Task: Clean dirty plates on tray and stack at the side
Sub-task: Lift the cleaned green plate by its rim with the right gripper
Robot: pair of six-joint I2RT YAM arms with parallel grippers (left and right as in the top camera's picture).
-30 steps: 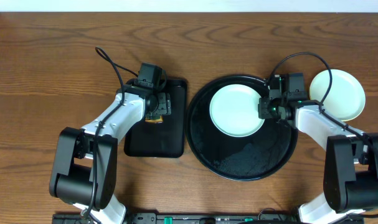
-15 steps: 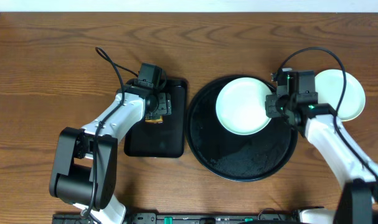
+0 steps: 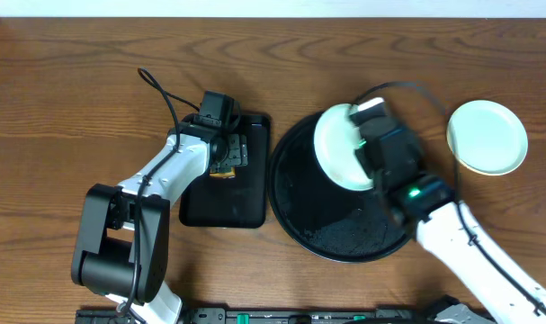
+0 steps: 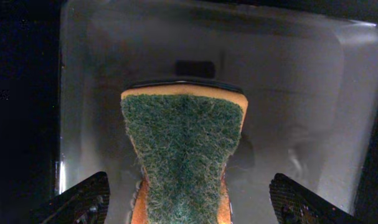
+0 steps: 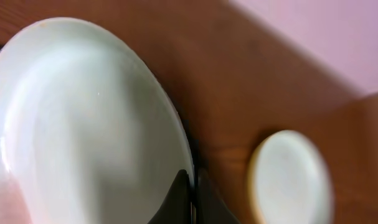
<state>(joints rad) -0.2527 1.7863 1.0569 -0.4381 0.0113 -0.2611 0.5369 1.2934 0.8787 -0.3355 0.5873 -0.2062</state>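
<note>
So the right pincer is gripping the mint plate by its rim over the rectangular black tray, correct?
Not quite. The right pincer is shut on the rim of the mint plate, but the plate is over the round black tray, not the rectangular tray, which lies apart to its left. The overhead view shows this.
</note>
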